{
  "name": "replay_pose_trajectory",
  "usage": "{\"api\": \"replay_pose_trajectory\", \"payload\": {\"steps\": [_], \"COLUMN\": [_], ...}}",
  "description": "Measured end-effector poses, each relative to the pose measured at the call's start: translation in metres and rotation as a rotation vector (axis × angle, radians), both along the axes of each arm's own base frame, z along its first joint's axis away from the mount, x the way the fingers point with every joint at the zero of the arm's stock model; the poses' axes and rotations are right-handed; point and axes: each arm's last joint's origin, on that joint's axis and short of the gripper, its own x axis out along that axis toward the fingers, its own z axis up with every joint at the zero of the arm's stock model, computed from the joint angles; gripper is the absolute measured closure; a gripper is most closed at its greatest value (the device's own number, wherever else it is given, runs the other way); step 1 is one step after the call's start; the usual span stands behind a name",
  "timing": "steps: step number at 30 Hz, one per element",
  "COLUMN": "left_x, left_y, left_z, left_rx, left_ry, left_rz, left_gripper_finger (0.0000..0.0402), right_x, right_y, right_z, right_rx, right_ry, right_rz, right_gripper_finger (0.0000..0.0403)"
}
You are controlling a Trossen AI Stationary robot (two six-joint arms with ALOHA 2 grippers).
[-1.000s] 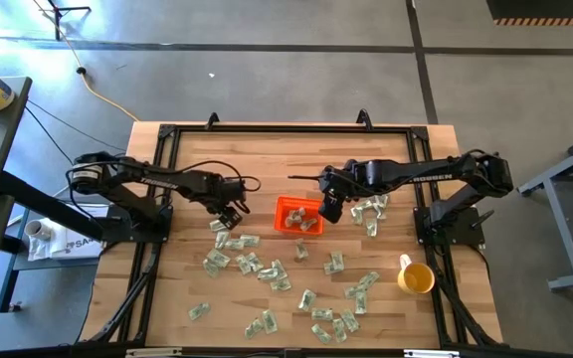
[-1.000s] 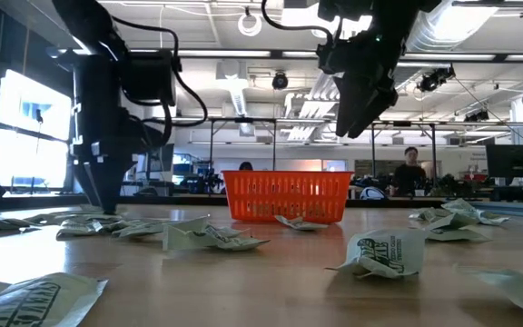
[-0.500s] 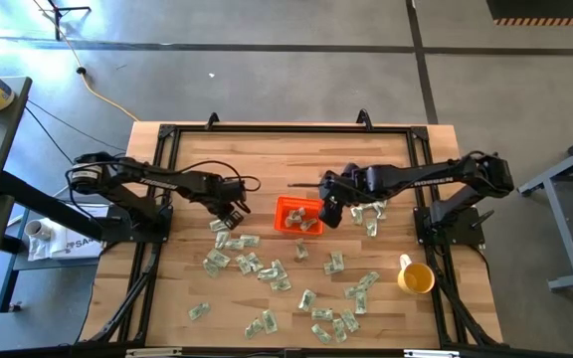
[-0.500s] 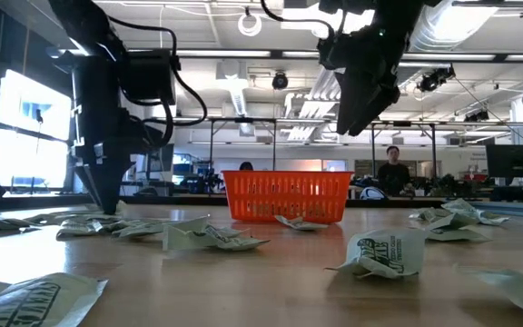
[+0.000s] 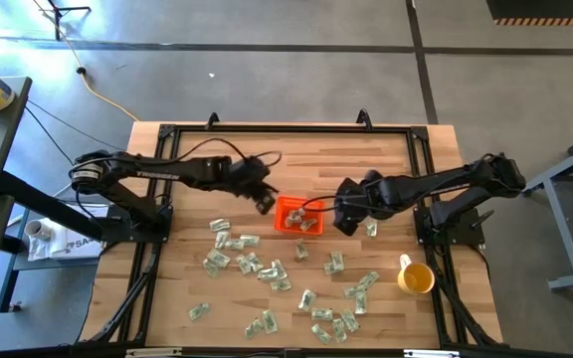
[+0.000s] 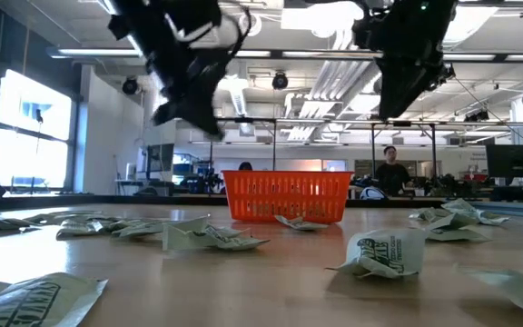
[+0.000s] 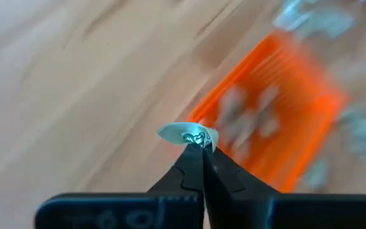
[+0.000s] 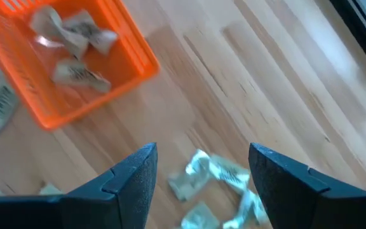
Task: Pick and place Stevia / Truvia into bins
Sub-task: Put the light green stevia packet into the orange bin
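One orange bin [image 5: 297, 214], three sachets [image 8: 75, 48] inside.
Left gripper [image 7: 202, 147], beside the bin, pinches one sachet [image 7: 188, 134]; right gripper [image 8: 199, 168] spread above several loose sachets [image 8: 210, 173].

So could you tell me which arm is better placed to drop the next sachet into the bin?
Left. The left gripper is shut on a sachet beside the bin; the right gripper is open and empty.
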Motion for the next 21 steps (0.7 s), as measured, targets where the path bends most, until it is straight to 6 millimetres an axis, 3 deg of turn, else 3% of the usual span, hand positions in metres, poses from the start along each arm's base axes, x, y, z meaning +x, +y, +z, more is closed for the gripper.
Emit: {"api": "replay_pose_trajectory", "payload": {"steps": [4, 7, 11, 15, 21], "left_x": [0.021, 0.04, 0.062, 0.074, 0.076], "left_y": [0.001, 0.002, 0.001, -0.003, -0.01], "left_z": [0.006, -0.005, -0.034, -0.044, -0.031], "left_rx": [0.015, -0.012, -0.085, -0.121, -0.165], "left_ry": [-0.117, -0.127, -0.067, -0.024, 0.029], "left_rz": [-0.1, -0.163, -0.23, -0.214, -0.211], "left_gripper_finger": [0.0356, 0.0369, 0.0367, 0.0307, 0.0192], "right_x": [-0.006, -0.011, -0.02, -0.032, -0.059], "right_y": [0.003, 0.004, 0.005, 0.006, 0.002], "right_z": [-0.004, -0.012, -0.026, -0.042, -0.063], "right_rx": [0.013, 0.028, 0.07, 0.122, 0.24], "right_ry": [0.048, 0.082, 0.129, 0.17, 0.183], "right_rz": [-0.007, -0.019, -0.035, -0.078, -0.212], "right_gripper_finger": [0.0163, 0.0164, 0.0163, 0.0163, 0.0162]}}
